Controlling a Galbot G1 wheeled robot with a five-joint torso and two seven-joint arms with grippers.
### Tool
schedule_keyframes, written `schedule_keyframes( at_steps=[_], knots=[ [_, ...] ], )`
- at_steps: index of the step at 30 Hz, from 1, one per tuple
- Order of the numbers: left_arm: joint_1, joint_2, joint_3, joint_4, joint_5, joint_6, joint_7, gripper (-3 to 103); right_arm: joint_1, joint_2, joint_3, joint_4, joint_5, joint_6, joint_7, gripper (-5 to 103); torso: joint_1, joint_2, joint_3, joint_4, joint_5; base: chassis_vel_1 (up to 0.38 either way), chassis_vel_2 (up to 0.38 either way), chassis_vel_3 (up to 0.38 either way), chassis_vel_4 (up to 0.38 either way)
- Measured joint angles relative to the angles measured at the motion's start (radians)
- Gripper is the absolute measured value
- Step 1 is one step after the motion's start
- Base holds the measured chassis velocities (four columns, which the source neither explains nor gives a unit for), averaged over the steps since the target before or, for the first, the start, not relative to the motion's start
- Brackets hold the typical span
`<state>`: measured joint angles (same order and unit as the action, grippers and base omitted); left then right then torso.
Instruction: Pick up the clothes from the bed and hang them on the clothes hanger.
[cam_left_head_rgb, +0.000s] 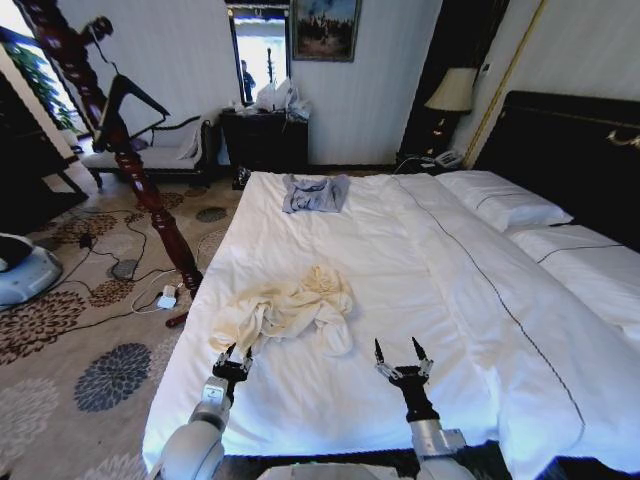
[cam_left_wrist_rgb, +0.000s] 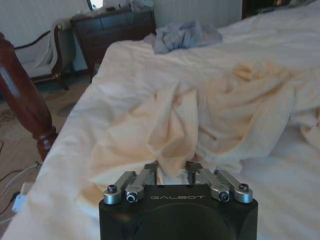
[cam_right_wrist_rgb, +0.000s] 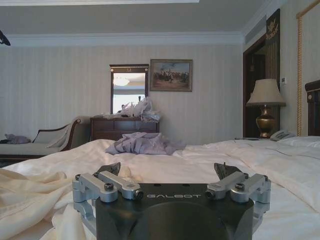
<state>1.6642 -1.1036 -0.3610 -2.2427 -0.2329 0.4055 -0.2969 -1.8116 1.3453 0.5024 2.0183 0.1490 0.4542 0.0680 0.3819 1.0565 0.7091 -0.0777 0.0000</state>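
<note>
**Left gripper at edge of cream shirt, right gripper open over bare sheet**

The cream, off-white long-sleeved garment of thin soft fabric (cam_left_head_rgb: 287, 308) lies crumpled on the large bed w/ plain white sheets (cam_left_head_rgb: 420, 290), on the robot's left half of the mattress, near the side edge. The wrist views also show it (cam_left_wrist_rgb: 200, 120) (cam_right_wrist_rgb: 30, 200).

Left gripper (cam_left_head_rgb: 233, 357) sits at the near edge of the cream garment. In the left wrist view its 2 fingers (cam_left_wrist_rgb: 151, 169) are drawn in close, w/ a raised fold of the fabric standing right at the gap; can't tell whether the fold is actually pinched.

Right gripper (cam_left_head_rgb: 398, 350) is low over bare sheet, just beside the garment on the robot's right, not touching it. Its 2 dark fingertips (cam_right_wrist_rgb: 226, 171) are spread wide apart, nothing between them.

A smaller blue-grey garment (cam_left_head_rgb: 315, 192) lies bunched at the far end of the bed, well apart from the cream one. White pillows (cam_left_head_rgb: 505, 200) rest against the dark, nearly black headboard (cam_left_head_rgb: 570, 150) on the right.

The black wide-shouldered hanger (cam_left_head_rgb: 122, 102) hangs on the tall reddish-brown turned wooden pole (cam_left_head_rgb: 120, 140), which stands on the patterned carpet (cam_left_head_rgb: 90, 330) left of the bed.
</note>
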Motion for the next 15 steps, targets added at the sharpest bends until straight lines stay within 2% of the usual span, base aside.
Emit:
schedule_keyframes(
  at_steps=[2, 5, 6, 9, 12, 15],
  knots=[
    [0.003, 0.007, -0.006, -0.011, -0.004, 0.001, 0.0, 28, -0.001, 0.0, 0.0, 0.001, -0.001, 0.001, 0.0, 100, 0.0, 0.0, 0.0, 0.0, 0.0, 0.0, 0.0, 0.0, 0.0],
    [0.016, 0.024, -0.02, -0.035, -0.01, 0.003, 0.003, 11, 0.001, 0.0, -0.002, 0.001, -0.001, 0.001, 0.0, 100, 0.0, 0.0, 0.0, 0.0, 0.0, 0.0, 0.0, 0.0, 0.0],
    [0.016, 0.024, -0.02, -0.035, -0.01, 0.003, 0.003, 11, 0.001, 0.0, -0.002, 0.001, -0.001, 0.001, 0.0, 100, 0.0, 0.0, 0.0, 0.0, 0.0, 0.0, 0.0, 0.0, 0.0],
    [0.016, 0.024, -0.027, -0.036, -0.018, 0.003, 0.003, 1, 0.006, 0.001, -0.006, 0.001, -0.002, 0.001, 0.0, 100, 0.0, 0.0, 0.0, 0.0, -0.0001, 0.0, 0.0, 0.0, 0.0],
    [0.008, 0.021, -0.032, -0.04, -0.032, 0.001, 0.001, 0, 0.008, 0.001, -0.008, 0.001, -0.002, 0.001, 0.0, 100, 0.0, 0.0, 0.0, 0.0001, -0.0001, 0.0, 0.0, 0.0, 0.0],
    [-0.021, 0.019, -0.058, -0.068, -0.098, -0.023, 0.002, 0, 0.01, -0.001, -0.01, -0.002, -0.001, 0.001, 0.0, 100, 0.0, 0.0, 0.0, 0.0001, -0.0001, 0.0, 0.0, 0.0, 0.0]
  ],
)
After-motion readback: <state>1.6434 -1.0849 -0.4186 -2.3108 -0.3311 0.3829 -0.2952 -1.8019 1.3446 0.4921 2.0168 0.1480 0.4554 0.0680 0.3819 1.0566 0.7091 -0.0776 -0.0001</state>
